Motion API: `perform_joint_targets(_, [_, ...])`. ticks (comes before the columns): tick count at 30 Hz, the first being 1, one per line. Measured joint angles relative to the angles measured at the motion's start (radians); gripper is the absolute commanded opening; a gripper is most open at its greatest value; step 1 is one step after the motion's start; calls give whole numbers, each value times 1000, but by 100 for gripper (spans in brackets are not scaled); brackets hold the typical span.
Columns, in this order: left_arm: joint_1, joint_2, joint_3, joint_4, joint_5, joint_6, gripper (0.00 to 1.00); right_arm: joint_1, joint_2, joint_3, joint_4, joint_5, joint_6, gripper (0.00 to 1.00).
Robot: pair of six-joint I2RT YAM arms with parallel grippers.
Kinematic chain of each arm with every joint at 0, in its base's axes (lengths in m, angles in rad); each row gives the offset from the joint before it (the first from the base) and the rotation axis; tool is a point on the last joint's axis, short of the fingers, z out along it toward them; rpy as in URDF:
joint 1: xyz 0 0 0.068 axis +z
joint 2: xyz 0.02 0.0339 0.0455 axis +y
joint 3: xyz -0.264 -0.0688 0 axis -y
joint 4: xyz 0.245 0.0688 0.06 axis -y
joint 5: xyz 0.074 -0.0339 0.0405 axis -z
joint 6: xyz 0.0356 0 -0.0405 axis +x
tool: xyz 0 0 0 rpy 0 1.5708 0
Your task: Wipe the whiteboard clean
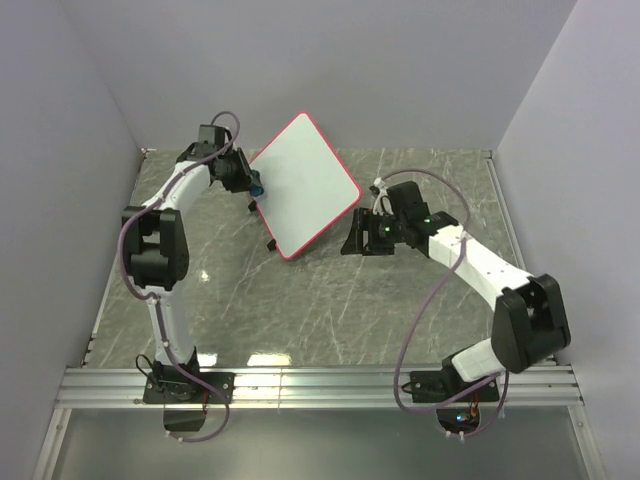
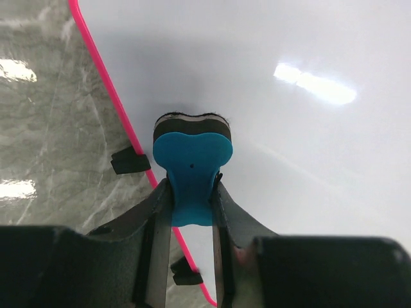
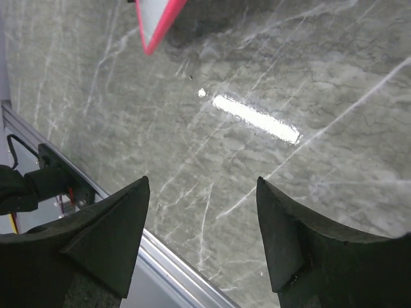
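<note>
The left claw (image 2: 192, 192) pinches a blue eraser (image 2: 192, 154), its dark felt end against the whiteboard (image 2: 289, 128), which sits between the arms (cornerwise). The right claw (image 3: 202, 189) hangs spread, empty; its camera catches only the board's pink corner. Grey marble table (image 1: 300, 310), pale walls (image 1: 60, 120).

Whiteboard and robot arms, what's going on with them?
The left arm's jaws are shut on a blue eraser, with its pad against the whiteboard near the pink rim. The board looks clean, with no marks showing. The right arm's jaws stand open and empty over the marble table beside the board.
</note>
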Motion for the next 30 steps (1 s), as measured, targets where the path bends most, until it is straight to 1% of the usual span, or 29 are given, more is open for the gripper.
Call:
perform_joint_targets(5, [6,-46,0,-2,-3,1,0,-45,-121,-37,-38,10,0,75])
perform_joint_targets(8, [11,-66,-14,-11,-19,1,0,-84,-185,-48,-78,42,1,73])
perform_joint_targets(11, [19,-125,-89,-36,-54,0,0,-108,-256,-56,-117,92,3,73])
perform_joint_targets(18, [30,-312,-334,-106,-192,-3,0,-135,-433,-82,-174,206,5,74])
perform_joint_targets(21, [30,-349,-415,-117,-232,1,0,-147,-483,-118,-180,222,9,74])
perform_joint_targets(22, [30,-354,-437,-124,-241,2,2,-153,-495,-134,-182,227,10,74])
perform_joint_targets(23, [30,-354,-454,-131,-246,4,14,-158,-504,-149,-184,228,13,74])
perform_joint_targets(25, [30,-354,-481,-140,-257,6,22,-167,-516,-174,-187,229,16,74])
perform_joint_targets(26, [30,-354,-489,-147,-261,6,32,-171,-521,-186,-188,229,18,75])
perform_joint_targets(28, [30,-354,-492,-154,-265,7,39,-175,-526,-198,-195,229,20,75])
perform_joint_targets(29, [30,-354,-492,-153,-270,9,49,-177,-528,-200,-197,230,20,75])
perform_joint_targets(30, [30,-355,-492,-153,-277,14,53,-179,-529,-200,-198,230,19,75])
